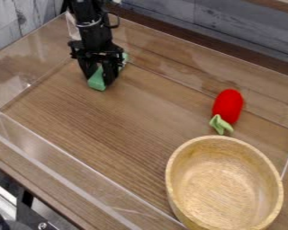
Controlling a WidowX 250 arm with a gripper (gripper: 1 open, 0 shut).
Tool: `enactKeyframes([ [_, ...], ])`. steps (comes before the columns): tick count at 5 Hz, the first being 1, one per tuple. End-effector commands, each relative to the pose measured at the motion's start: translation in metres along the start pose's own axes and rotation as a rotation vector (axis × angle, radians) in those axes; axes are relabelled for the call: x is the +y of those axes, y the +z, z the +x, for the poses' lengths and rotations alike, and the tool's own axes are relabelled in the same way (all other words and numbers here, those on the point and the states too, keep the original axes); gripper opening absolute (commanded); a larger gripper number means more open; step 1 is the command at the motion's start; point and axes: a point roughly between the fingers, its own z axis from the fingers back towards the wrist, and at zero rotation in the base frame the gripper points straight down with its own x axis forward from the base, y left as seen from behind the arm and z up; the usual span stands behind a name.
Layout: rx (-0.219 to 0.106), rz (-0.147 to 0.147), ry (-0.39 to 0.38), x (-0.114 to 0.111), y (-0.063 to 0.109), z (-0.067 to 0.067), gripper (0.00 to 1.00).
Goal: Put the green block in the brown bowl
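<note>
Gripper [100,70] straddles the green block [100,79] — jaws closed on it — bowl [225,189] sits far off.
</note>
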Motion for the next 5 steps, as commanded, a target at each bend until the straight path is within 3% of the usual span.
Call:
enactKeyframes([
  [1,-0.048,0.012,0.002,0.003,0.018,0.01,0.0],
  [3,-0.037,0.0,0.014,0.002,0.02,0.007,0.0],
  [5,-0.031,-0.008,0.017,-0.003,0.036,0.002,0.0],
])
